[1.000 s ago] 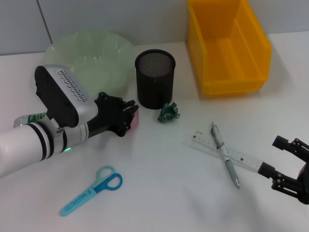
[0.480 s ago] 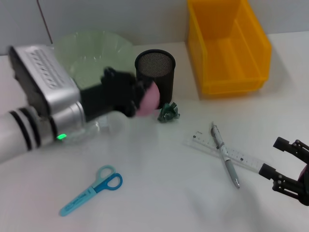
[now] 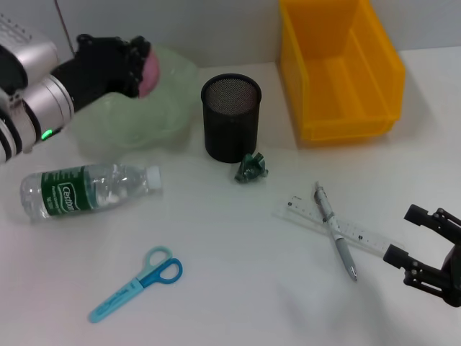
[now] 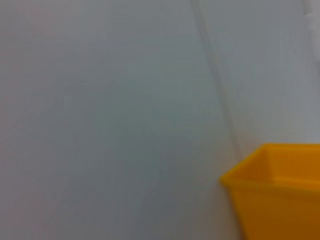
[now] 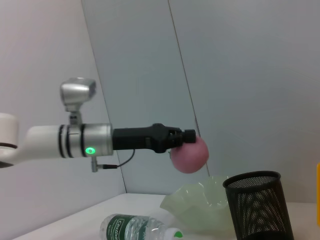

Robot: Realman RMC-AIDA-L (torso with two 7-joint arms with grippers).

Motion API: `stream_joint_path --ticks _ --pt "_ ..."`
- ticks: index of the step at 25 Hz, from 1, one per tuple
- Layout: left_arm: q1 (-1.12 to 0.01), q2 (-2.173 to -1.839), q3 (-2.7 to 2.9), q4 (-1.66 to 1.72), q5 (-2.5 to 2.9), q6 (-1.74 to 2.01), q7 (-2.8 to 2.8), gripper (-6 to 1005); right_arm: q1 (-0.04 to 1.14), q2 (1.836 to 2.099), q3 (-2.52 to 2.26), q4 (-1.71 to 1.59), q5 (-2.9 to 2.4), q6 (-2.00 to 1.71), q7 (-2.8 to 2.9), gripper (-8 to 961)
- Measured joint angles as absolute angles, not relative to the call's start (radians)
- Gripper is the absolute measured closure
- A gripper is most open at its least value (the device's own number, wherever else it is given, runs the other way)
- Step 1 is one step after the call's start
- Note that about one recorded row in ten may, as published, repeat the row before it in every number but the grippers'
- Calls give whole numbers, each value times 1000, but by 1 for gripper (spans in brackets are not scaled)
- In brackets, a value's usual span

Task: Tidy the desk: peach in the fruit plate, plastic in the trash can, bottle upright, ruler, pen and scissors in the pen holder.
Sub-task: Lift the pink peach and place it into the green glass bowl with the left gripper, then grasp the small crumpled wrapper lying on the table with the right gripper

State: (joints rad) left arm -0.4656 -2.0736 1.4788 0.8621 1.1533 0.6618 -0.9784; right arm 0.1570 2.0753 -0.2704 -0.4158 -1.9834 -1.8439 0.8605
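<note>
Left claw [image 3: 133, 61], clenched on the peach [image 3: 148, 63]: I hold the pink fruit by one side, so most of it juts past the fingertips, and I keep it raised above the pale green fruit plate [image 3: 166, 115]. The right wrist view confirms the height, with the peach [image 5: 189, 154] clear of the plate's rim [image 5: 200, 202] and nothing beneath it but the bowl. I judge the lift this high so the fruit clears the wavy rim before I lower and let go; the drop itself is not yet made.

Beside the plate stands the black mesh pen holder [image 3: 230, 115], and just in front of it lies the crumpled green plastic [image 3: 251, 168]. The bottle [image 3: 86, 189] lies on its side on the surface [image 3: 238, 288], cap toward the holder, so it remains to be stood up. The blue scissors [image 3: 137, 283] lie nearer me. The pen [image 3: 335, 231] lies across the ruler [image 3: 338, 229], touching it. The yellow trash can [image 3: 338, 68] sits at the back, well apart from the plastic.

Right claw [image 3: 432, 252]: fingers spread, holding nothing, held still well above the table near the ruler's end.
</note>
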Motion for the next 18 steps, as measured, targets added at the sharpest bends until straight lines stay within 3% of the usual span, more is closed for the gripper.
stream_joint_path --ticks 1,6,10,18 --pt "-529 -2074 1426 775 1151 618 -994 890 158 2075 -271 -416 -1983 -1844 860 132" --pt "-609 -2073 1359 648 1128 602 -992 870 160 2075 -272 -416 -1985 -1844 860 133" --pt "-614 -2073 1357 638 1128 599 -989 853 160 2075 -272 -416 -1986 -1844 861 134" --pt "-560 -2055 1368 693 1158 791 -1081 545 159 2075 -250 -428 -1967 -1876 907 135"
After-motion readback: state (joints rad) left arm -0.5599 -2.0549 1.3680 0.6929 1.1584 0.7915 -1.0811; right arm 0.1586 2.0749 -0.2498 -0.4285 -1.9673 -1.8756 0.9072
